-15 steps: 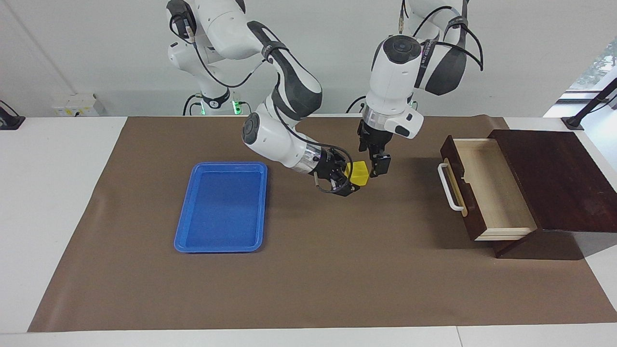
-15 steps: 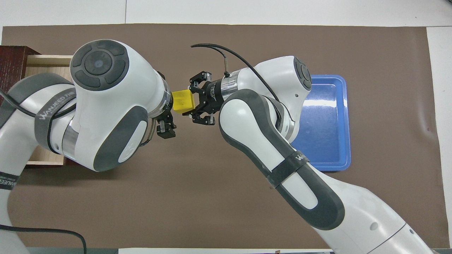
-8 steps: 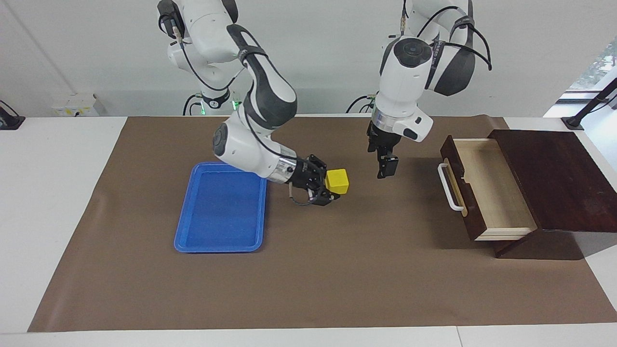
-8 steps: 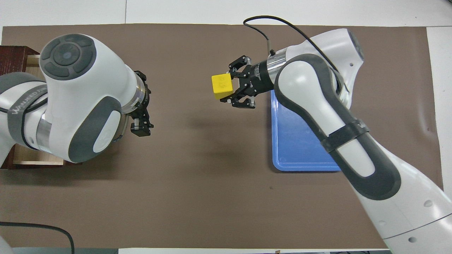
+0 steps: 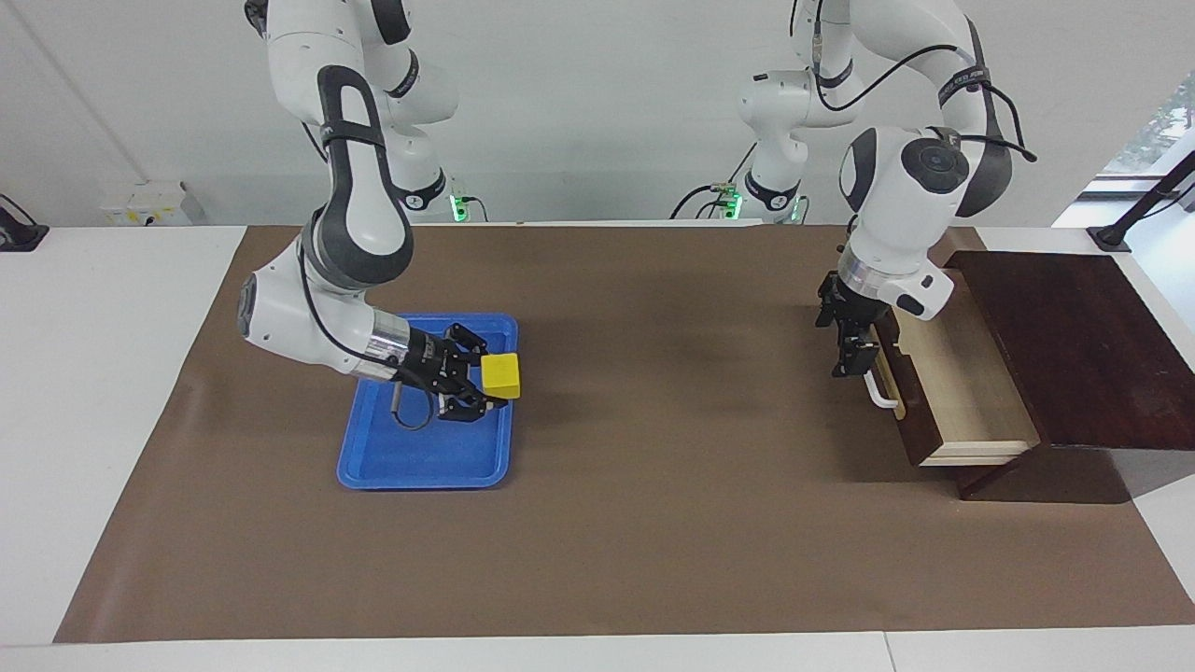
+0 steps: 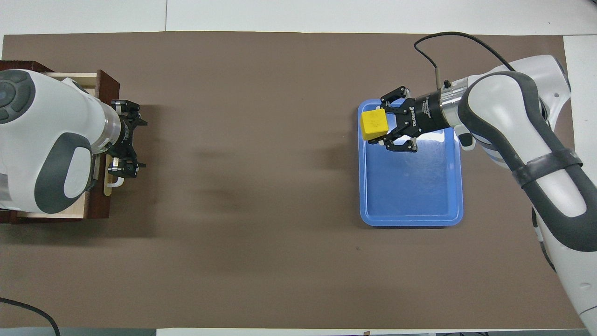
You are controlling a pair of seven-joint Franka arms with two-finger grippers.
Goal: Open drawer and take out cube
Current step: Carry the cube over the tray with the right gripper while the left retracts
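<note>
The cube [image 5: 501, 375] is bright yellow on every face that shows, and plain. The tray [image 5: 373, 467] is a saturated blue all over, glossy, with pale glare on its floor in the overhead view. The drawer [image 5: 962, 392] has a dark brown front, a pale light-wood inside, a tan strip and a white bar handle [image 5: 876, 397]; the box [image 5: 1074, 345] around it is dark reddish brown. A flat brown mat [image 5: 653, 523] covers most of the white counter [image 5: 112, 373]. Both arms are white with dark grey patches. The right hand [image 5: 485, 383] is black behind a silver collar, and the left hand [image 5: 854, 350] is black.
</note>
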